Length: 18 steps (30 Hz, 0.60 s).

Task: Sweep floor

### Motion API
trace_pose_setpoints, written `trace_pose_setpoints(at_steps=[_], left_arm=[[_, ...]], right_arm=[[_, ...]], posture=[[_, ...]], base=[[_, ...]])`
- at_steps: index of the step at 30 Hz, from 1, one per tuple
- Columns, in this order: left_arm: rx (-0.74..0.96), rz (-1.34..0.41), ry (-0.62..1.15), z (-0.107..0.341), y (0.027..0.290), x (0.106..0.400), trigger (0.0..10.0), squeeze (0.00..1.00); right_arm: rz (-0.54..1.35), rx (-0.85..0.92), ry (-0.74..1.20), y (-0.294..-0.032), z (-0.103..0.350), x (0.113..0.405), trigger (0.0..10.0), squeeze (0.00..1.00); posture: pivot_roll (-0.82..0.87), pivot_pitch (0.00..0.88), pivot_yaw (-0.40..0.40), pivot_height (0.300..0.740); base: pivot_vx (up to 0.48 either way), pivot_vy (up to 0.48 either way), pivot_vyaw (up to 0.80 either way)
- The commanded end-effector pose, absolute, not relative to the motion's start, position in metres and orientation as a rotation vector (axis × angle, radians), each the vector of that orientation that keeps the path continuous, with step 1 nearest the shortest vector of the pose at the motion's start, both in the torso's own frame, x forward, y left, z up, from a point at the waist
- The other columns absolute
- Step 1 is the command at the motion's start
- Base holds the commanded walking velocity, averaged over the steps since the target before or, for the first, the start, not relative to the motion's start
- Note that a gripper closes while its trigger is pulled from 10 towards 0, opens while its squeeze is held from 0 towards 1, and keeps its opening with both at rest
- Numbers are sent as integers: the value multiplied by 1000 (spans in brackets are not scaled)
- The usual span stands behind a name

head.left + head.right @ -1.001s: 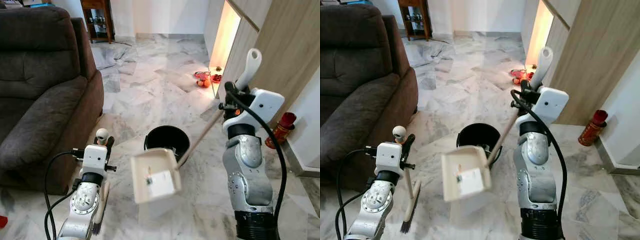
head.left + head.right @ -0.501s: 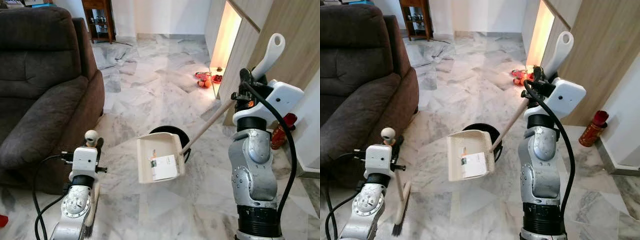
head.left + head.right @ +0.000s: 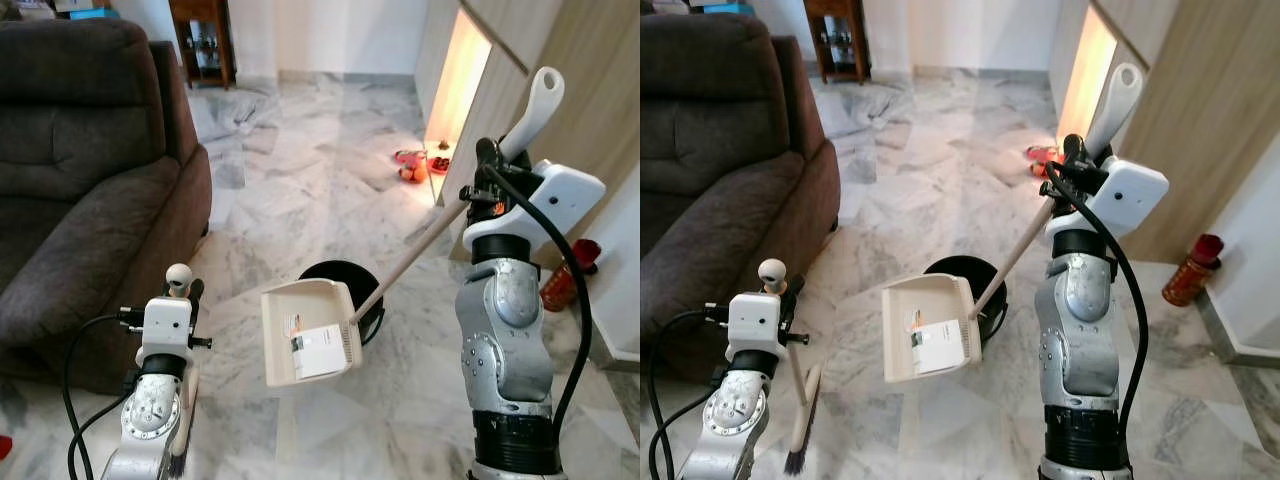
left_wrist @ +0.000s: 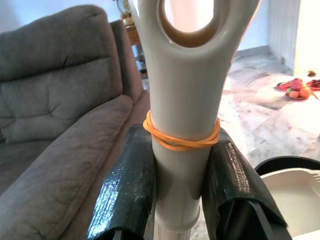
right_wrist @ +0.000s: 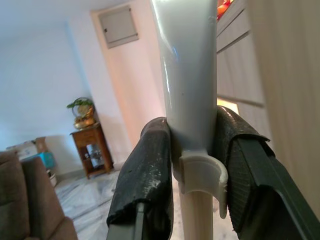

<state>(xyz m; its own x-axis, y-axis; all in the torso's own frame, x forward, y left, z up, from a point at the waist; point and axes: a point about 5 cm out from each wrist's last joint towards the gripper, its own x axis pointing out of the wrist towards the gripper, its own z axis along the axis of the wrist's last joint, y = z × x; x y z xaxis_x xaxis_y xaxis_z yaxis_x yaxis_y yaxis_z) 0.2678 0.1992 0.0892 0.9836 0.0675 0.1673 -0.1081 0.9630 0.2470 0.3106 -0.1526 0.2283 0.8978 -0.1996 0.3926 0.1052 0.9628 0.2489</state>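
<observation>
My right gripper (image 3: 487, 170) is shut on the upper handle (image 5: 187, 75) of a cream long-handled dustpan (image 3: 305, 330). The pan hangs tilted in the air just in front of a black bin (image 3: 342, 272), open face towards me, with a white label inside. At the lower left, my left gripper (image 3: 186, 292) is shut on the cream broom handle (image 4: 182, 115), just under an orange rubber band. The broom stands almost upright, and its dark bristles (image 3: 800, 440) rest on the marble floor beside the sofa.
A brown sofa (image 3: 80, 180) takes up the left side. Wooden cabinets (image 3: 590, 90) line the right, with a red canister (image 3: 563, 275) at their foot. A red plate of fruit (image 3: 412, 165) lies by the lit niche. A wooden side table (image 3: 200, 40) stands far back.
My right arm raised the dustpan handle up and to the right, then the pan dipped a little to the left in front of the bin. The left arm and broom shifted slightly left.
</observation>
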Motion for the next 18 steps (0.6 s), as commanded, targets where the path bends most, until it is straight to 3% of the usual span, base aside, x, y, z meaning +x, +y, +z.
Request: trace_pose_setpoints(at_steps=[1,18], left_arm=[[265,109,-189,95,203,271,10000,0],[263,117,-196,95,204,272,10000,0]], right_arm=[[-131,249,-499,-148,243,310,10000,0],[-118,257,-518,-147,247,310,10000,0]], posture=[[80,0,-3,740],[85,0,-5,740]], base=[[398,0,0],[399,0,0]])
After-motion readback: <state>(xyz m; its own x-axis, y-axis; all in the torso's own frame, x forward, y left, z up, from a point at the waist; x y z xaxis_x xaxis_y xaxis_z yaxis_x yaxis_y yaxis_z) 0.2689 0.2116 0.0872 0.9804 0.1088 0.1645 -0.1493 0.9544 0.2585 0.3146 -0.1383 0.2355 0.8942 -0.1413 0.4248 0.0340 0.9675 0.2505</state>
